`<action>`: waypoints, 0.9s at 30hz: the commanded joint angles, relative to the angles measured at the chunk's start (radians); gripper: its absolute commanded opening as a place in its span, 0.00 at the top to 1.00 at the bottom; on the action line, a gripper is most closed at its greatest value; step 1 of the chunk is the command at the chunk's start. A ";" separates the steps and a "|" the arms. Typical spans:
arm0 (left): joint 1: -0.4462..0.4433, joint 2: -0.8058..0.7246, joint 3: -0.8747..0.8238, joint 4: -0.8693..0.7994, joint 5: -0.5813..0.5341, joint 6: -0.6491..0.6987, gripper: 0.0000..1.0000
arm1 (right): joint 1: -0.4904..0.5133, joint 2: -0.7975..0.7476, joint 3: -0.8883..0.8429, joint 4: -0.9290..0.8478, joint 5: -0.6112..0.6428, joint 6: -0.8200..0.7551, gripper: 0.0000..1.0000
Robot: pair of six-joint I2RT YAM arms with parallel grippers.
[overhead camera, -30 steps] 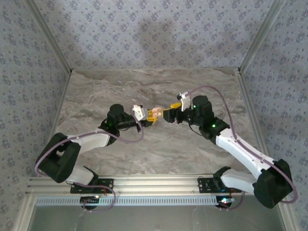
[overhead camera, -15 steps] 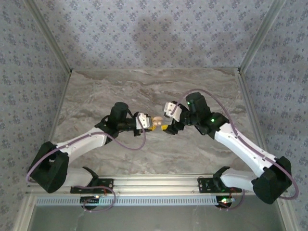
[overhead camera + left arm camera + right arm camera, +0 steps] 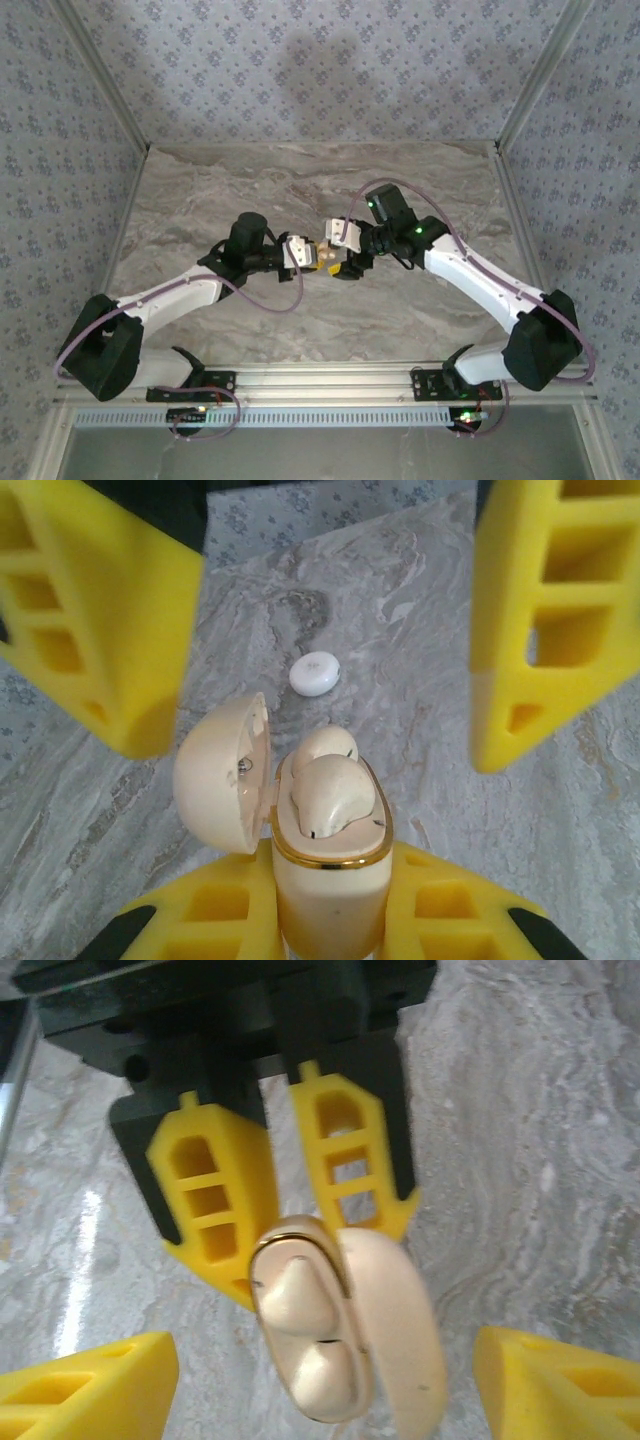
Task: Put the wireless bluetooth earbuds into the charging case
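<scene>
The 2 earbuds (image 3: 325, 780) sit one behind the other in the charging case (image 3: 330, 900), low centre of the left wrist view, with its lid (image 3: 215, 770) swung open to the left. They look light, smooth and slippery, so I would press gently on their rounded tops rather than pinch them. The left tool (image 3: 328, 865) is clamped on the case body, its arm stretched toward the middle of the overhead frame. The right tool (image 3: 335, 630) faces it, fingers spread wide and holding nothing. A white disc (image 3: 315, 673) lies on the worktop (image 3: 400, 310) beyond.
</scene>
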 commanded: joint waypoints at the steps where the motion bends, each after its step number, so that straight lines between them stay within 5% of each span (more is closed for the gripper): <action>1: -0.004 -0.031 -0.003 0.057 -0.006 -0.026 0.81 | 0.008 0.008 0.038 -0.076 -0.074 -0.020 0.23; 8: 0.014 -0.029 -0.024 0.112 -0.016 -0.091 0.81 | -0.014 -0.084 -0.026 -0.131 -0.183 0.014 0.37; 13: 0.036 -0.025 -0.038 0.162 -0.014 -0.187 0.81 | -0.067 -0.237 -0.182 0.050 -0.200 0.187 0.39; 20: 0.064 0.037 0.025 0.212 -0.027 -0.642 0.81 | -0.155 -0.294 -0.300 0.361 0.003 0.674 0.33; 27: 0.061 0.119 0.133 0.130 -0.078 -1.093 0.82 | -0.283 -0.196 -0.182 0.194 0.173 1.045 0.31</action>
